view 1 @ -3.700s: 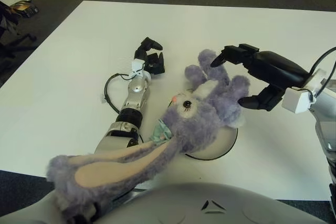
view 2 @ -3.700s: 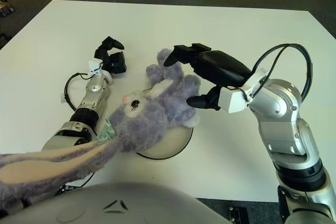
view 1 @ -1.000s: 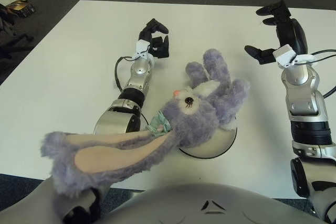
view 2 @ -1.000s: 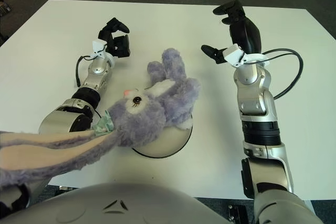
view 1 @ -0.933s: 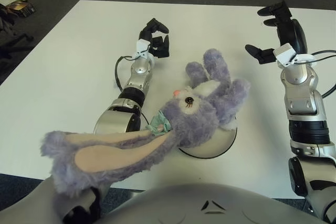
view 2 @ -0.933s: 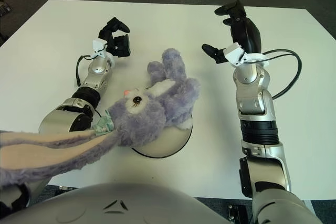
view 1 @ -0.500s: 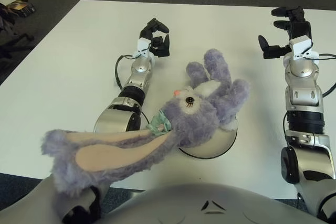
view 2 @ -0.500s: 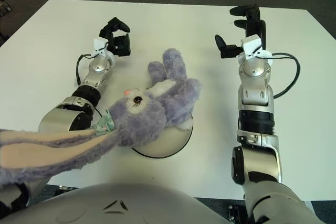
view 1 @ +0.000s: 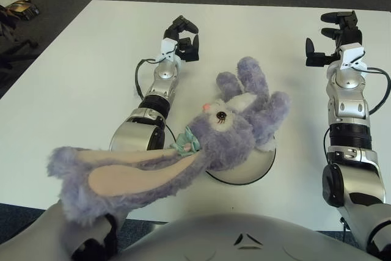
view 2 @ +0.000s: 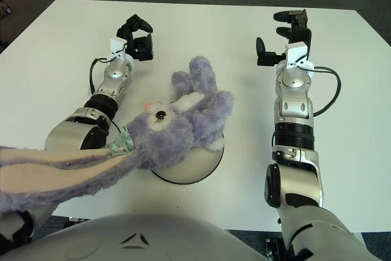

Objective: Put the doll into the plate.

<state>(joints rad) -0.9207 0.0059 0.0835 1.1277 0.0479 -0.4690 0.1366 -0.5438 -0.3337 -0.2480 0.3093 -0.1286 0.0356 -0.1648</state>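
A purple plush rabbit doll lies across the white plate, its body and legs over the plate and its long ears trailing toward the near table edge. My left hand is stretched forward on the left, well beyond the doll, fingers curled and holding nothing. My right hand is stretched forward on the right, clear of the doll, fingers spread and empty.
The white table fills the view, with dark floor beyond its far edge. A black cable loops beside my left forearm. Some dark objects sit on the floor at far left.
My right hand has drawn away from the doll and straightened out to the right side of the table. The left arm stretched slightly forward. The doll stays on the plate.
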